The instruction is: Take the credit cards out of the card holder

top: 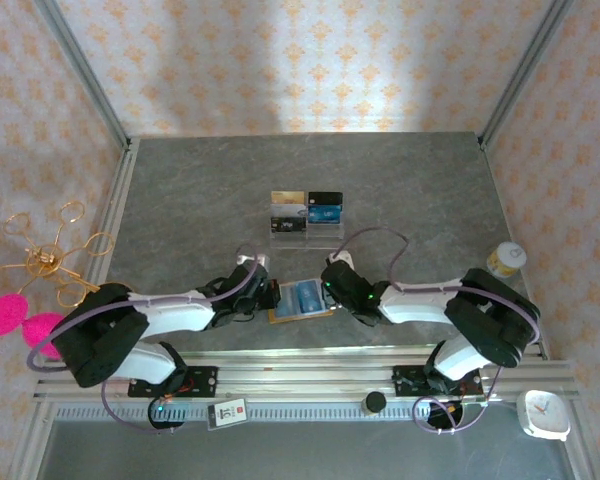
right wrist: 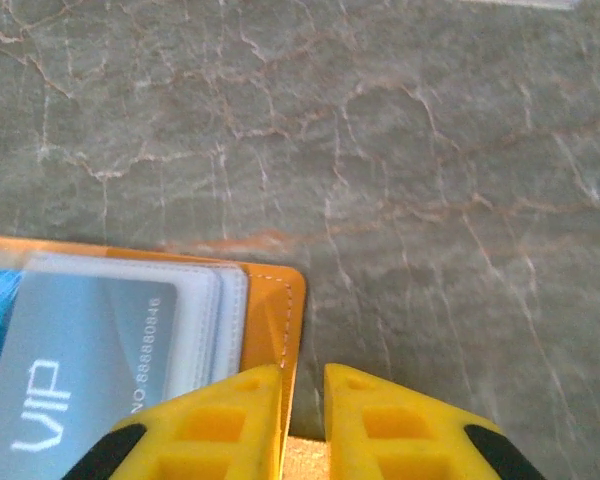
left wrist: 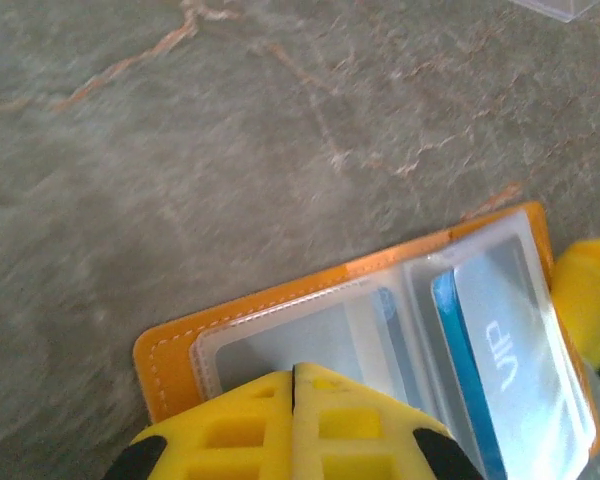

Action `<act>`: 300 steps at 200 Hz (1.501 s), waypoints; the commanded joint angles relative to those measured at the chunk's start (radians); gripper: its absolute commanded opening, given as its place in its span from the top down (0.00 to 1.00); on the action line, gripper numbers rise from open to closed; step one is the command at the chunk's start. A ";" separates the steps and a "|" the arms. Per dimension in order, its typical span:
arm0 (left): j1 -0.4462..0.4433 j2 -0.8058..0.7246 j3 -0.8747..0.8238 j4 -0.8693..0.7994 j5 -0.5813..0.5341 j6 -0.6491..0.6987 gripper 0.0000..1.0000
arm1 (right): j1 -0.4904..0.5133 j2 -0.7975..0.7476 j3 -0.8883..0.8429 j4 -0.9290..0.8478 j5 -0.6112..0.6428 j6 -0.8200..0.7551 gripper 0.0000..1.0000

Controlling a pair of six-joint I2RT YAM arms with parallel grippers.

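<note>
Open card holder (top: 302,301), left fingers (left wrist: 240,430) pressed together at its edge, right fingers (right wrist: 220,430) slightly apart, display stand (top: 307,222) beyond

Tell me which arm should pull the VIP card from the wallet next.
Probably the right. The right pincer sits at the wallet on its right edge, jaws narrowly apart, beside the VIP card. The left pincer is shut over the other page and could steady it.

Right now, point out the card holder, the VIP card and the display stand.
card holder (left wrist: 170,360): left wrist view, orange leather corner.
VIP card (right wrist: 75,375): right wrist view, printed face.
display stand (top: 307,239): top view, clear base.
</note>
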 commanded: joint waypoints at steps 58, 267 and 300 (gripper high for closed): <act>0.045 -0.138 0.013 -0.094 -0.025 0.087 0.93 | 0.086 -0.192 -0.063 -0.091 0.103 0.120 0.81; 0.059 0.090 0.049 0.094 0.310 0.025 0.76 | 0.032 0.025 -0.032 0.062 -0.111 -0.017 0.92; 0.058 0.112 0.055 0.086 0.304 0.024 0.77 | 0.031 0.035 -0.037 0.069 -0.113 -0.016 0.92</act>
